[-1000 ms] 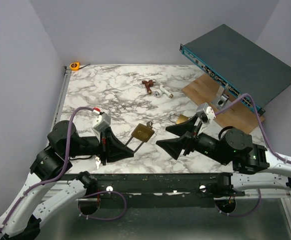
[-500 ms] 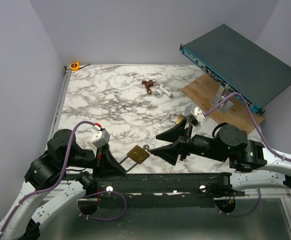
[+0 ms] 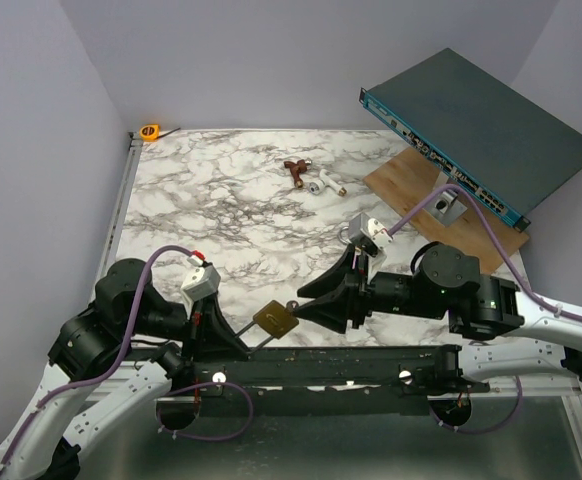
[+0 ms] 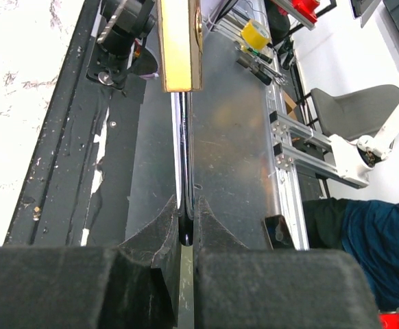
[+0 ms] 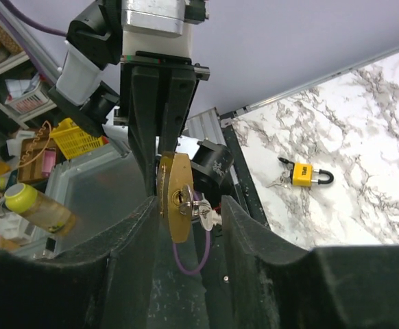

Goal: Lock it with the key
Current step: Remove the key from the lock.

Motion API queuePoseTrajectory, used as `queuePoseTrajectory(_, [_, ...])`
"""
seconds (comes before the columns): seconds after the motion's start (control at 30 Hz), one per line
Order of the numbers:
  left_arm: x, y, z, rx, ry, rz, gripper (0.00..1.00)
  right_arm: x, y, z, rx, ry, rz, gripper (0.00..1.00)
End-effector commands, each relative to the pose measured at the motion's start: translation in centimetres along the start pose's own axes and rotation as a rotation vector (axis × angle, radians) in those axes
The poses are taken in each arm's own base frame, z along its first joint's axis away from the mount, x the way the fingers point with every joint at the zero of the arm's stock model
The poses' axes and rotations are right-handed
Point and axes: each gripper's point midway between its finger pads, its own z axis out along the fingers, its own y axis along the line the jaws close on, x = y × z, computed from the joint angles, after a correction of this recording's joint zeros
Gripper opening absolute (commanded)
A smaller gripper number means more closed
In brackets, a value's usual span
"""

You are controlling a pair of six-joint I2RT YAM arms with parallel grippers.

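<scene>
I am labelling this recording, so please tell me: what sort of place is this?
Probably a robotics lab or workshop: a marble-patterned table screened by plain walls, an aluminium frame at its edge, and an office chair beyond.

The left pincer [image 3: 239,343] is stretched low and rightward with its jaws clamped on the shackle of the brass padlock [image 3: 276,320], and the right pincer [image 3: 293,306] is pointed leftward to meet it, jaws spread apart.
</scene>
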Motion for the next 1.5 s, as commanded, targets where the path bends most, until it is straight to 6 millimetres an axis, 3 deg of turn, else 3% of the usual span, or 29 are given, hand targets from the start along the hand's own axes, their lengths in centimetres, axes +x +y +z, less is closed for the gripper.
queuePoseTrajectory(0.0, [-0.9,-2.2,-0.7,0.07,-0.028,0.107,0.0,-0.8,1.5,-0.3,-0.065,0.005,0.003,0.4])
queuePoseTrajectory(0.3, [-0.8,-2.5,-0.7,0.086,-0.027,0.113,0.0,0.5,1.9,0.6,-0.093,0.053,0.021,0.35])
queuePoseTrajectory(0.37, [-0.8,-2.4,-0.7,0.084,-0.026,0.111,0.0,0.3,1.8,0.7,-0.087,0.046,0.022,0.26])
queuePoseTrajectory(0.47, [-0.6,-2.3,-0.7,0.085,-0.022,0.107,0.0,0.2,1.8,0.7,-0.088,0.038,0.026,0.22])
queuePoseTrajectory(0.63, [-0.6,-2.3,-0.6,0.085,-0.028,0.11,0.0,0.5,1.9,1.0,-0.094,0.047,0.034,0.01])
queuePoseTrajectory(0.73, [-0.5,-2.2,-0.6,0.084,-0.03,0.111,0.0,0.5,1.8,0.8,-0.092,0.041,0.036,0.01])
queuePoseTrajectory(0.9, [-0.3,-2.6,-0.9,0.09,-0.044,0.129,0.0,-0.5,1.0,-1.1,-0.038,-0.002,0.028,0.01])
queuePoseTrajectory(1.1, [-0.2,-3.1,-1.1,0.099,-0.047,0.134,0.0,-3.6,0.1,-4.3,0.036,-0.089,0.005,0.01])
queuePoseTrajectory(1.2, [-0.8,-2.8,-1.1,0.077,-0.064,0.139,0.0,-4.1,-0.4,-4.7,0.068,-0.097,-0.002,0.01])
queuePoseTrajectory(1.3, [-2.0,-1.1,-0.8,-0.022,-0.106,0.117,0.0,-3.9,-3.3,-4.2,0.231,-0.103,0.011,0.01])
queuePoseTrajectory(1.47, [-4.9,5.1,0.1,-0.289,-0.213,-0.064,0.0,-0.5,-9.7,-3.3,0.598,-0.057,0.065,0.01])
